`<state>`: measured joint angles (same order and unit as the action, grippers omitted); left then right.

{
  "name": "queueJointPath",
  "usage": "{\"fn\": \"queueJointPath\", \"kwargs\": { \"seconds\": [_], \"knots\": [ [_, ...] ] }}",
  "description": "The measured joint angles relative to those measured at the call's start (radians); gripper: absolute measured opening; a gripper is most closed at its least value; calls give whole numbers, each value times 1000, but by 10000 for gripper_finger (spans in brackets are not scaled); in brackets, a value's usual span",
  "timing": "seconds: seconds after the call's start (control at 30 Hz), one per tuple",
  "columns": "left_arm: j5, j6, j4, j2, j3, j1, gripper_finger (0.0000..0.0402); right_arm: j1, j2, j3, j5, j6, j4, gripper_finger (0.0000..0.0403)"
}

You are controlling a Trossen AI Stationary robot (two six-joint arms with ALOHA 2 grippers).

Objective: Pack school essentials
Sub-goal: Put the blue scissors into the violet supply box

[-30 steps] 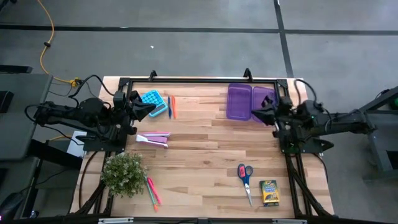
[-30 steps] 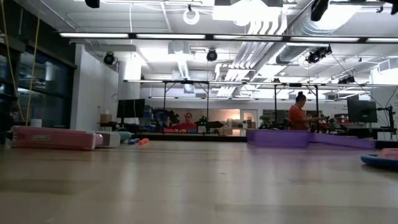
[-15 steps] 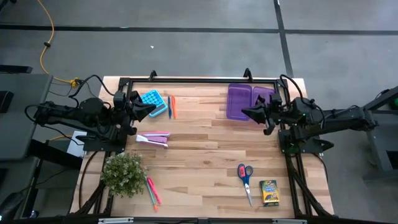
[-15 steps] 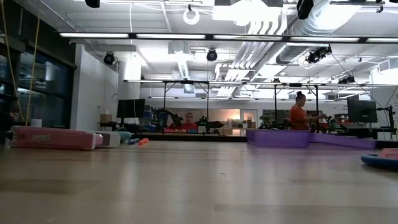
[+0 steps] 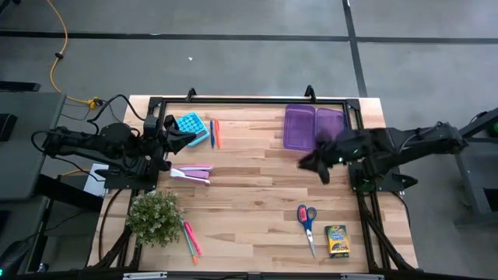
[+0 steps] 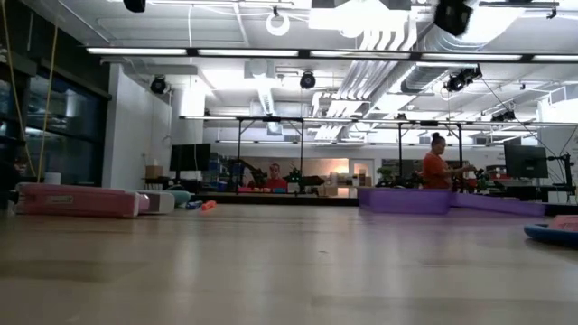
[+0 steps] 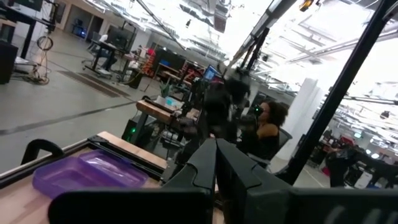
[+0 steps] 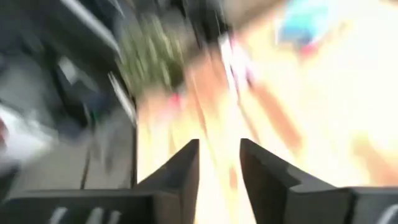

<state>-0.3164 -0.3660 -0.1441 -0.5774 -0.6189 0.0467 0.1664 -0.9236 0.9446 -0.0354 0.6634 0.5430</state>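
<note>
Since the earlier frame the right gripper [image 5: 309,163] has left its post at the right edge of the worktop [image 5: 257,187] and swung inward past the purple case [image 5: 313,127], jaws now parted and empty. The left gripper [image 5: 187,133] waits at the left edge, jaws closed. Scissors [image 5: 306,218] and crayon box [image 5: 337,240] lie near the front right corner, pens [image 5: 190,239] near the front left. A good pick probably wants the jaws lowered squarely across the scissors' handles. The right wrist view is smeared, so its target is uncertain.
</note>
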Motion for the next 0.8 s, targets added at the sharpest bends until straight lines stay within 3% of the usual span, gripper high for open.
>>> {"fn": "queueJointPath", "kwargs": {
  "seconds": [0.17,0.5,0.63,0.8],
  "knots": [
    [0,1,10,0,0,0,0,123,-100,23,70,270,274,151],
    [0,2,13,0,0,0,0,324,-269,-115,80,998,321,161],
    [0,2,13,0,0,0,0,334,-342,-142,106,1110,303,161],
    [-1,2,13,0,0,0,0,334,-445,-143,124,1117,269,161]
  ]
}}
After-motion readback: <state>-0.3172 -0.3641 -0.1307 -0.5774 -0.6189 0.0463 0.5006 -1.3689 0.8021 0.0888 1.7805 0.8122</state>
